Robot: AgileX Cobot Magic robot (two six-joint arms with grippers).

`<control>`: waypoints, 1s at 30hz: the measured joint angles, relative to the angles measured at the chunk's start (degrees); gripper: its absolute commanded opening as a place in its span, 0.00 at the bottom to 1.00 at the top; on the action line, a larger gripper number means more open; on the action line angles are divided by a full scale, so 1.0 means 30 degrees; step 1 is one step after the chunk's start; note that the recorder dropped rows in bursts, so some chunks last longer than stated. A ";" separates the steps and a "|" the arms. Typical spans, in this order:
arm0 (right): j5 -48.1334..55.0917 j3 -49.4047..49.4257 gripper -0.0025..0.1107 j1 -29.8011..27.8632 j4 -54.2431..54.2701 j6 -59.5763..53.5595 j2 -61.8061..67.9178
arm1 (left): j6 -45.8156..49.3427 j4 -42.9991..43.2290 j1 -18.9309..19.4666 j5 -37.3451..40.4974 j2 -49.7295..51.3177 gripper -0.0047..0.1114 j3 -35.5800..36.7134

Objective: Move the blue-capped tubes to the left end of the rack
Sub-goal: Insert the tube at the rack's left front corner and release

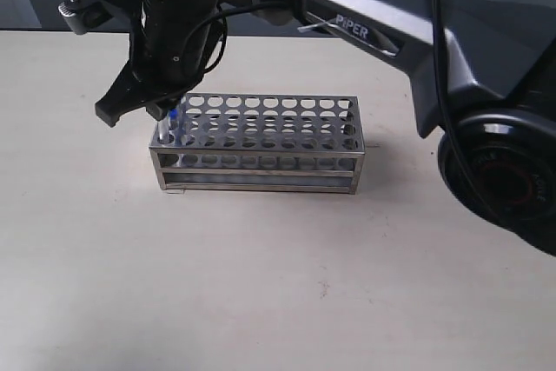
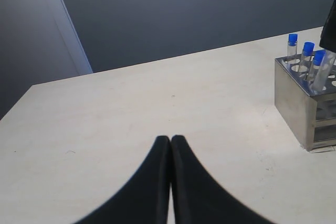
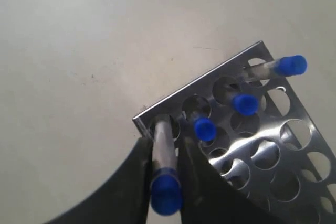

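Crowding the held tube (image 3: 161,153): three blue-capped tubes (image 3: 205,128).

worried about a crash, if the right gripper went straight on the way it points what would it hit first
Most likely the rack, on its top plate around the corner hole. The right gripper points down there, shut on a blue-capped tube aimed into that hole. Depth is hard to judge.

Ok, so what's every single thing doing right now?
rack: standing level on the table.
held tube: tilted, bottom in the rack's corner hole.
right end effector: shut on the held tube.
three other tubes: seated in holes along that same end.
left end effector: shut, holding nothing.
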 measured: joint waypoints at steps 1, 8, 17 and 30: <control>0.0000 0.0000 0.02 0.0000 0.0000 0.0000 0.0079 | 0.0000 0.0000 0.0000 0.0000 0.0000 0.04 0.0000; -0.0031 0.0000 0.02 0.0000 0.0000 0.0000 0.0587 | 0.0000 0.0000 0.0000 0.0000 0.0000 0.04 0.0000; -0.1277 0.0000 0.02 0.0000 0.0632 0.0000 0.0743 | 0.0000 0.0000 0.0000 0.0000 0.0000 0.04 0.0000; -0.1876 0.0000 0.02 0.0000 0.0907 0.0039 0.1398 | 0.0000 0.0000 0.0000 0.0000 0.0000 0.04 0.0000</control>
